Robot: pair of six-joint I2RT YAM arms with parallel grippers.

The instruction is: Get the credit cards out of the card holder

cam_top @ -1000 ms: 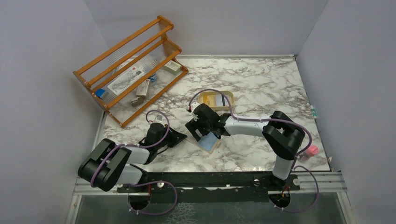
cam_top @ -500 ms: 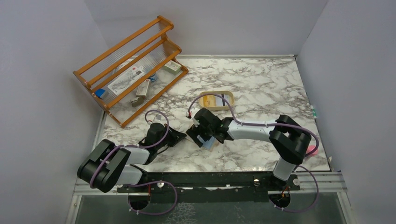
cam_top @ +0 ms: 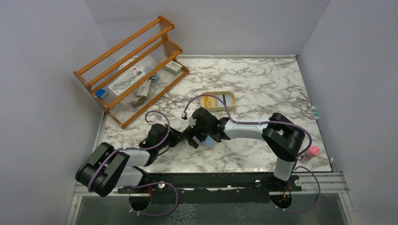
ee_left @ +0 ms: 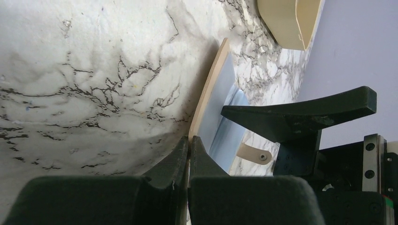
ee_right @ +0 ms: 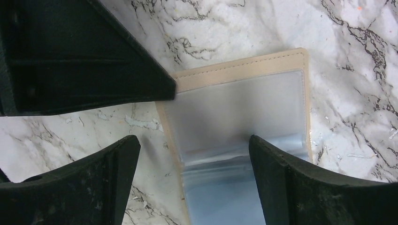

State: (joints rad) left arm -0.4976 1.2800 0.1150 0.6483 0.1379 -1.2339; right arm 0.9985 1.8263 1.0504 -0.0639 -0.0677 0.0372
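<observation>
The card holder [ee_right: 244, 93] lies open on the marble, tan-edged, with clear, light-blue sleeves inside. In the top view only a blue corner [cam_top: 210, 141] shows under the right arm. My left gripper [ee_left: 189, 140] is shut on its tan edge; the light-blue inside [ee_left: 220, 108] and the snap tab [ee_left: 253, 153] show beyond. My right gripper [ee_right: 193, 139] is open, its fingers straddling the sleeves just above them. I cannot tell a card apart in the sleeves. A yellow-orange card [cam_top: 213, 100] lies in the cream tray [cam_top: 231, 96].
A wooden rack [cam_top: 131, 70] with small items stands at the back left. A pink object [cam_top: 313, 150] sits at the table's right edge. The two grippers [cam_top: 187, 136] are nearly touching at the front middle.
My right gripper has moved left and down over the card holder, covering most of it in the top view. My left gripper has stayed in place, shut on the holder's edge.
</observation>
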